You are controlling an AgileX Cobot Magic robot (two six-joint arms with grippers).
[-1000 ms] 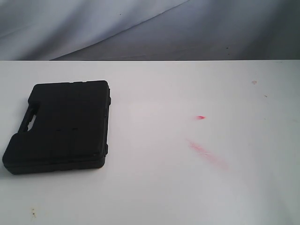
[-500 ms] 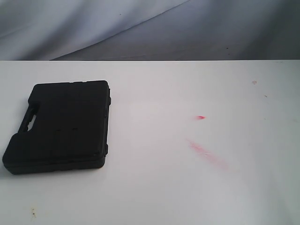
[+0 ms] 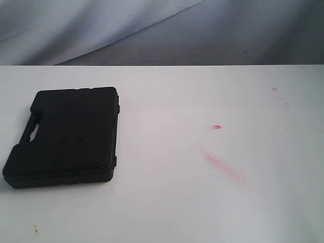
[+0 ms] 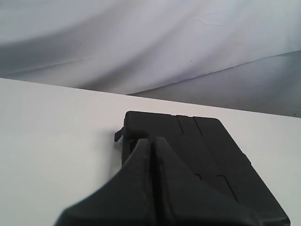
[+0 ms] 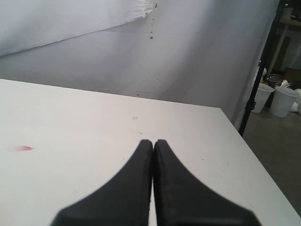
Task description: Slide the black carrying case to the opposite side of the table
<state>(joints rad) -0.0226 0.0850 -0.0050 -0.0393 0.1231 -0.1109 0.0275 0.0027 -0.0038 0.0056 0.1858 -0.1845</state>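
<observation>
The black carrying case (image 3: 68, 136) is lying flat at the table's (image 3: 202, 202) 9 o'clock side, long axis running 12 to 6. The left gripper (image 4: 152, 141), fingers pressed together, is pointing straight at it and is probably nearer than the right gripper (image 5: 153, 142), likewise pressed together.

Wrinkled pale grey fabric backdrop (image 3: 162, 30) fills the bkgd, soft even light, broad creases. Off to one side: thin black stand pole (image 5: 257, 80), white plastic buckets (image 5: 284, 103) on smooth grey floor (image 5: 277, 160).
</observation>
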